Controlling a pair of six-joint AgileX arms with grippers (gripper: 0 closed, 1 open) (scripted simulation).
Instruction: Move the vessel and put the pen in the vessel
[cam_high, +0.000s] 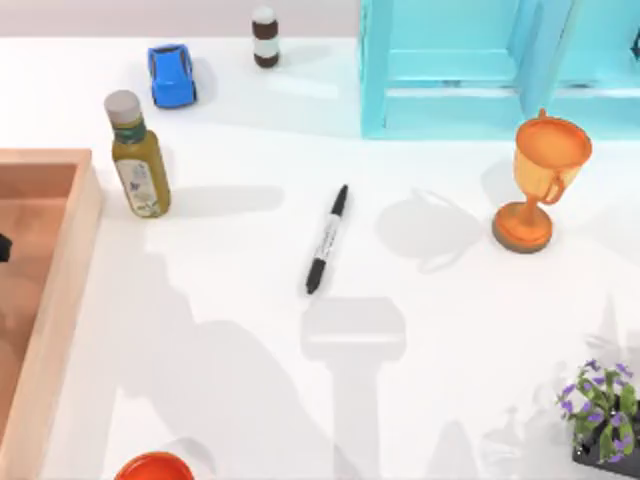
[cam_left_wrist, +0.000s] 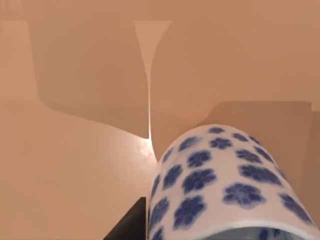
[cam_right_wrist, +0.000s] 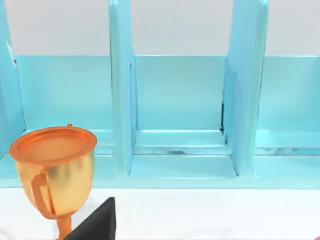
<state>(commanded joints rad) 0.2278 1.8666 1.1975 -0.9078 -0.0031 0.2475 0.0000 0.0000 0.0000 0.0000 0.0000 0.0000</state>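
My left wrist view has the vessel (cam_left_wrist: 225, 185) close up over the wooden tray (cam_high: 60, 290) at nine o'clock; whether the left pincer pinches it, I cannot tell. The pen (cam_high: 327, 240) lies mid-table, uncollected, so insertion remains. My right arm faces the trophy (cam_right_wrist: 52, 170) and blue shelf (cam_right_wrist: 180, 110) around two o'clock.
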